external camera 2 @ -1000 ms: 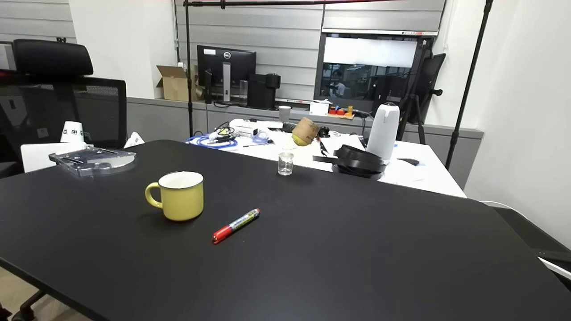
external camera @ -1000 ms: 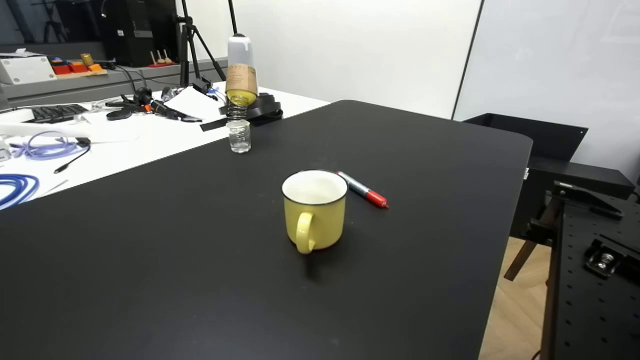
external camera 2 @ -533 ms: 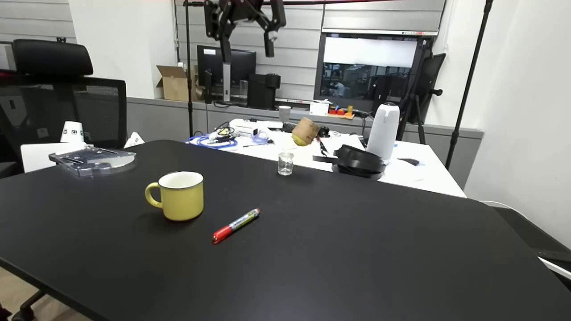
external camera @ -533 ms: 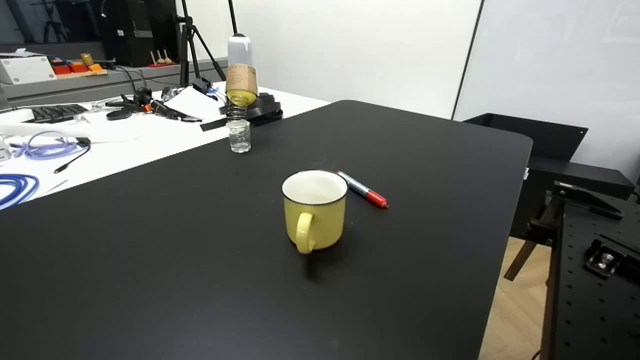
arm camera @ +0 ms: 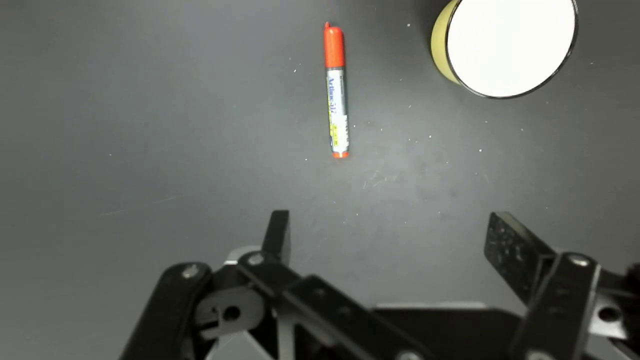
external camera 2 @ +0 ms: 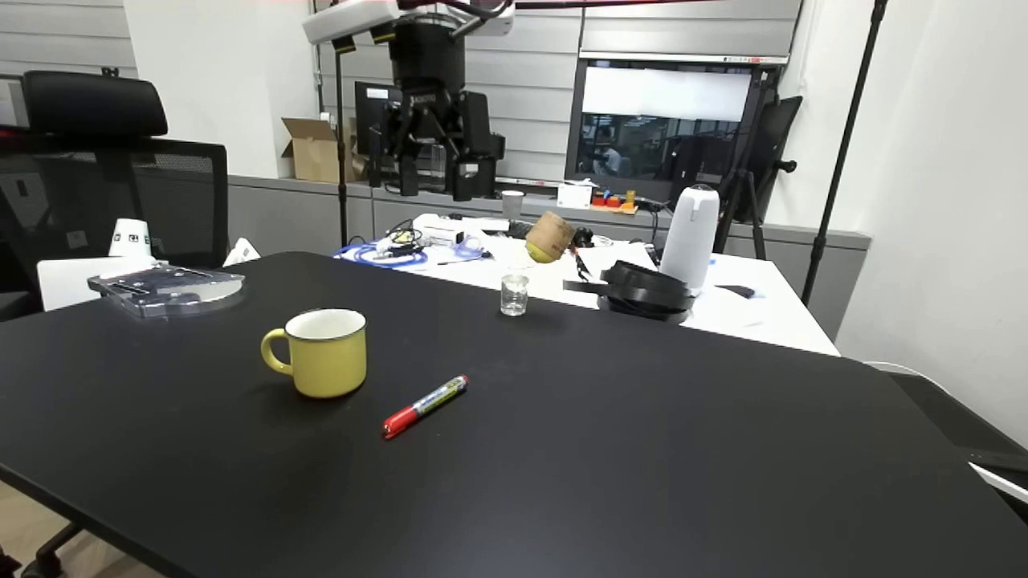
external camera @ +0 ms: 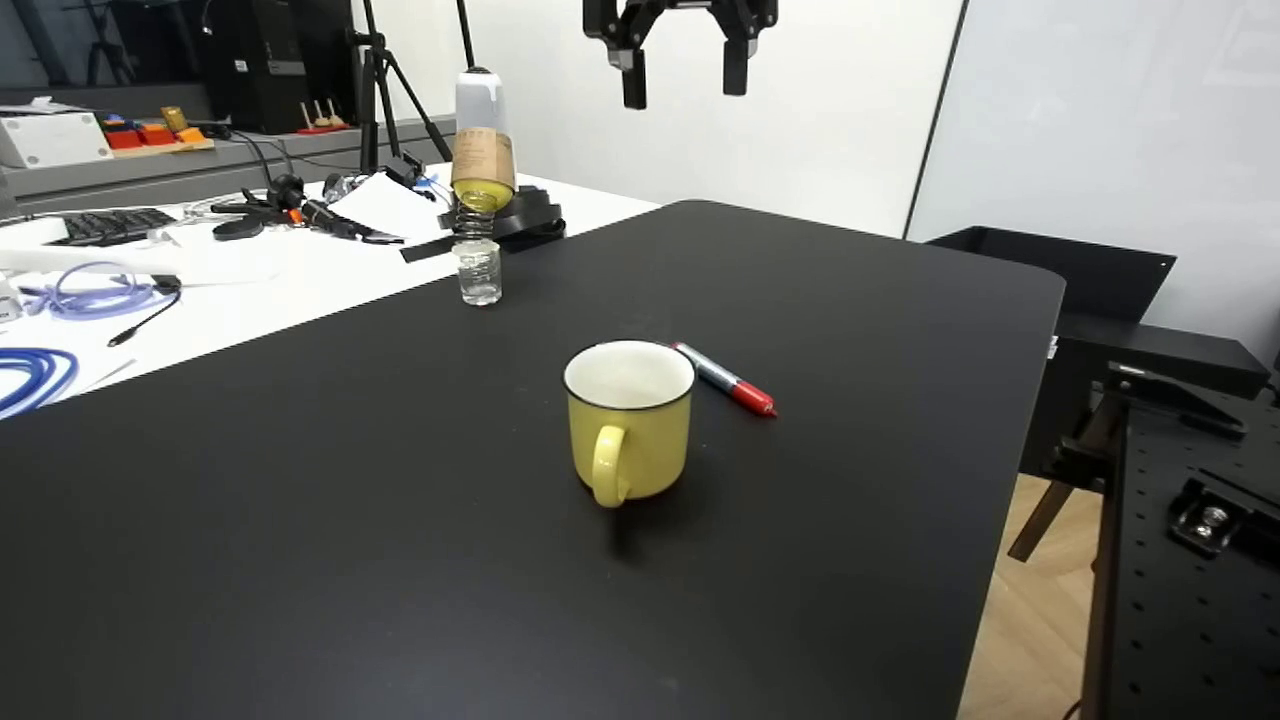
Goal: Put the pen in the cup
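"Which way did the pen [arm camera: 336, 95] lie from the gripper [arm camera: 390, 220]?"

"Ahead of it in the wrist view, a little left of the middle of the gap, flat on the black table [external camera: 850, 560]. Its long axis ran almost straight away from the fingers [arm camera: 278, 232], cap end farthest — so I judged that closing would cross the barrel with hardly any turn."

"And the gripper's own state?"

"Spread wide, nothing held. Both exterior views showed it high up, well apart from the pen, so I reckoned it needed to go forward and down first."

"Where did the cup [external camera 2: 328, 365] come in?"

"Upright, right of the pen in the wrist view — near, not touching."

"What did the pen look like?"

"A slim marker: red cap, pale barrel with blue lettering and a yellow patch, a small red plug at the near end. Finer print was too blurred to read."
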Controlling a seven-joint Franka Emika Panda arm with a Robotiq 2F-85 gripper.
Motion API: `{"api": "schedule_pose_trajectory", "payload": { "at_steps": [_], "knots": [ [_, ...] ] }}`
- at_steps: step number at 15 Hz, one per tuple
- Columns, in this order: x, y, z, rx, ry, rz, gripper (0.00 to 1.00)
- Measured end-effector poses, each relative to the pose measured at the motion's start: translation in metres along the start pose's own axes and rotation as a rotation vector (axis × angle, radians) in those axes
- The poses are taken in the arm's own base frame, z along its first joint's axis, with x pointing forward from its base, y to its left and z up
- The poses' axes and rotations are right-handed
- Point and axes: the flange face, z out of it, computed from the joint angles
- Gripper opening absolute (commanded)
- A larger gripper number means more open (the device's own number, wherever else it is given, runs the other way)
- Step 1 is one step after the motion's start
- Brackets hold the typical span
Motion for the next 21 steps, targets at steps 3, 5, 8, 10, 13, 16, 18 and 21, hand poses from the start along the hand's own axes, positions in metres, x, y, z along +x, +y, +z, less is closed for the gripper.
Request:
{"api": "schedule_pose_trajectory", "payload": {
  "at_steps": [3,5,8,10,13,16,18,21],
  "knots": [
    [0.0,0.0,-0.001,0.003,0.0,0.006,1.0],
    [0.0,0.0,0.001,0.028,-0.006,-0.003,1.0],
    [-0.004,-0.001,0.017,0.11,-0.034,-0.023,1.0],
    [-0.008,-0.002,0.039,0.149,-0.077,-0.048,1.0],
    [-0.014,0.0,0.07,0.16,-0.13,-0.073,1.0],
    [-0.018,0.006,0.097,0.144,-0.156,-0.067,1.0],
    [-0.02,0.014,0.114,0.124,-0.168,-0.061,1.0],
    [-0.024,0.029,0.14,0.084,-0.188,-0.055,1.0]
  ]
}}
